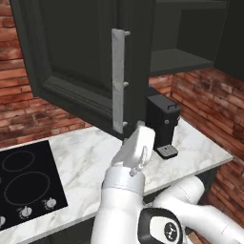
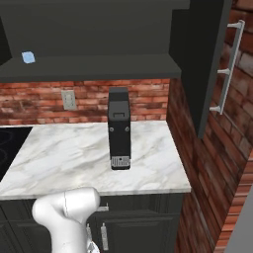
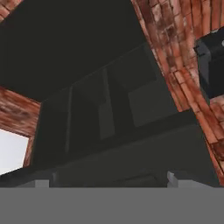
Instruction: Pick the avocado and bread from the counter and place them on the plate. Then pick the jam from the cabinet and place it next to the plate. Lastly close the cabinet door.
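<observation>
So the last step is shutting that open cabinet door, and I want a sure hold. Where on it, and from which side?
Take the cabinet door by its long vertical silver bar handle, mid-length, from the front with the jaws straddling it sideways. It stands off the panel on posts, leaving room behind.

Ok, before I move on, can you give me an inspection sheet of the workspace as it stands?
Surface: marble counter, bare apart from one appliance.
Job's things: cabinet door stands open, swung out over the counter, with its silver bar handle facing the arm; the cabinet shelf is exposed.
Clutter: black coffee machine upright on the counter; small light blue thing on the cabinet shelf.
Grippers: gripper open, holding nothing, pointed up at the cabinet from below the door.
Cables: nothing seen.
Surroundings: red brick wall, wall outlet, black cooktop set into the counter.
</observation>
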